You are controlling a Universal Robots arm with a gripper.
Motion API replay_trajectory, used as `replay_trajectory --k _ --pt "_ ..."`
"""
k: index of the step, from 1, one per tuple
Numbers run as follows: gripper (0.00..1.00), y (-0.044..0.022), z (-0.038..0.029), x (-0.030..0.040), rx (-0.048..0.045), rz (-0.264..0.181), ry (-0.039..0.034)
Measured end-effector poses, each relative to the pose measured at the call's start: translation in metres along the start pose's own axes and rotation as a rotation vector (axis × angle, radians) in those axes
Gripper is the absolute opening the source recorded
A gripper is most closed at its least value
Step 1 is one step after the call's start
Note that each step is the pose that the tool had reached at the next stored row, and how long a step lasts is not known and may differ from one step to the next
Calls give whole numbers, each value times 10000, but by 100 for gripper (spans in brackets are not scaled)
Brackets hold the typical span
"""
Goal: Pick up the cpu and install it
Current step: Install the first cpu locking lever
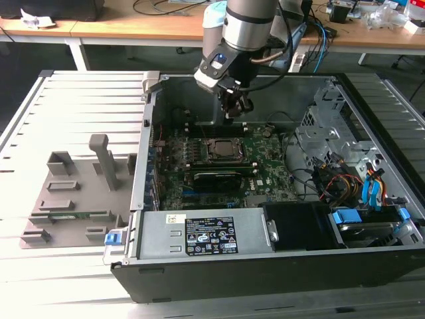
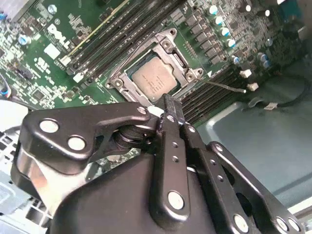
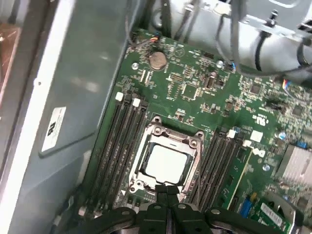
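The cpu (image 3: 165, 162) lies flat in the socket (image 3: 168, 163) on the motherboard (image 3: 195, 92), between the memory slots. The tool (image 3: 167, 191) hangs just above the socket's edge, fingers pressed together and empty, apart from the cpu.

Place: an electronics lab or workshop is being shown.
Evidence: an opened computer case (image 1: 279, 266) is being kept on a slatted metal bench (image 1: 60, 100); wooden desks (image 1: 133, 26) are being cluttered with cables (image 1: 166, 6).
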State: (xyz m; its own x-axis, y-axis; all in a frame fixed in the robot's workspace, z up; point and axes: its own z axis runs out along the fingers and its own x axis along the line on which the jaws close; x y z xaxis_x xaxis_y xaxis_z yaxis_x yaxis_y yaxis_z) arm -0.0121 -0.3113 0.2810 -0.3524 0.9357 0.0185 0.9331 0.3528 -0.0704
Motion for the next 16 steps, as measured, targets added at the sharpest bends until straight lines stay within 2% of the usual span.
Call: replay_trajectory --k 1,3,6,11,16 --pt "11 0 0 0 13 -735 -52" --pt "11 0 0 0 19 -995 -70" --pt "11 0 0 0 33 -1747 -123" --pt "11 0 0 0 47 -2531 -179" --pt "11 0 0 0 65 -3516 -248"
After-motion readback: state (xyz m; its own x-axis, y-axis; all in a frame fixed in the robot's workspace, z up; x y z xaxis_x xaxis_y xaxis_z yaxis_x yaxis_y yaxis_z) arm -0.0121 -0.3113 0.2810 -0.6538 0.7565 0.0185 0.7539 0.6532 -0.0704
